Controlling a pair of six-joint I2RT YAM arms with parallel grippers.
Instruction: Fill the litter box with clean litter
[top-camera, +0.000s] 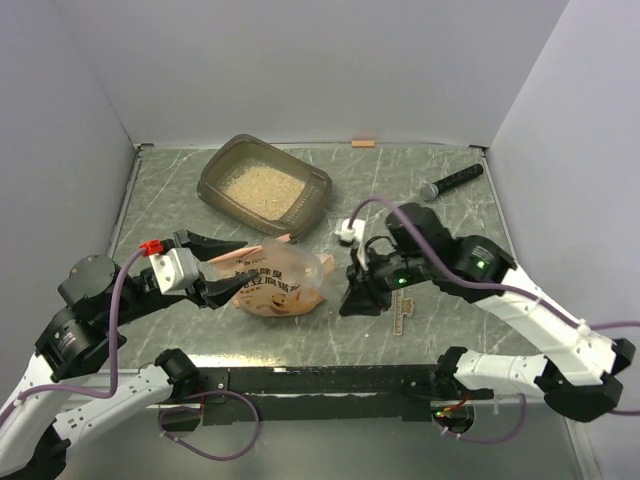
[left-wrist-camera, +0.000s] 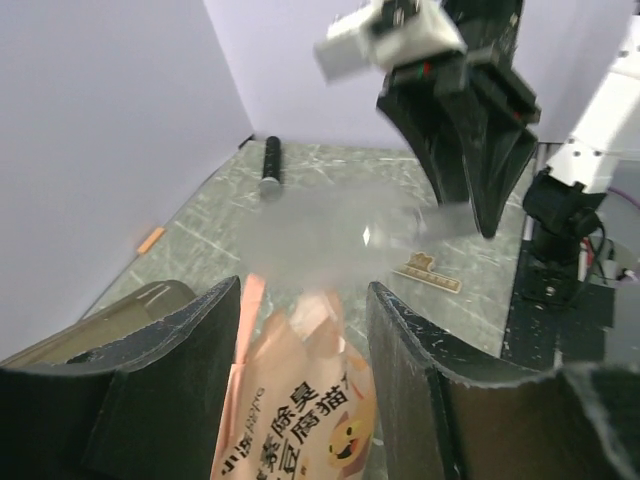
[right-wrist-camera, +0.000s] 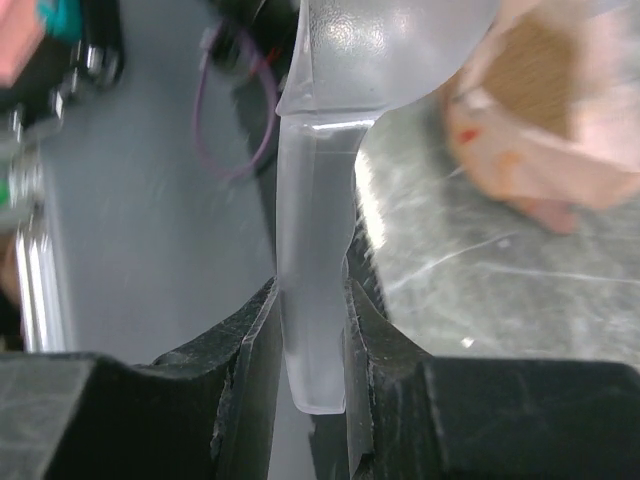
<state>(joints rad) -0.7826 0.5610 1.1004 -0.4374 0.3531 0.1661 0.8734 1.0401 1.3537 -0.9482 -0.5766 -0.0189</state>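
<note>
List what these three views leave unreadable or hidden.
- Clear scoop: bowl cut off by the top edge in the right wrist view, a faint blur in the left wrist view.
- Litter pouch: lower part cut off in the left wrist view.
- Litter box: near wall hides part of its floor in the top view.

Microphone stick (top-camera: 452, 181): black, lying flat near table's far right corner.
Orange tab (top-camera: 363, 144): at far edge.
Wooden tag (top-camera: 402, 314): flat on table (top-camera: 170, 190).
</note>
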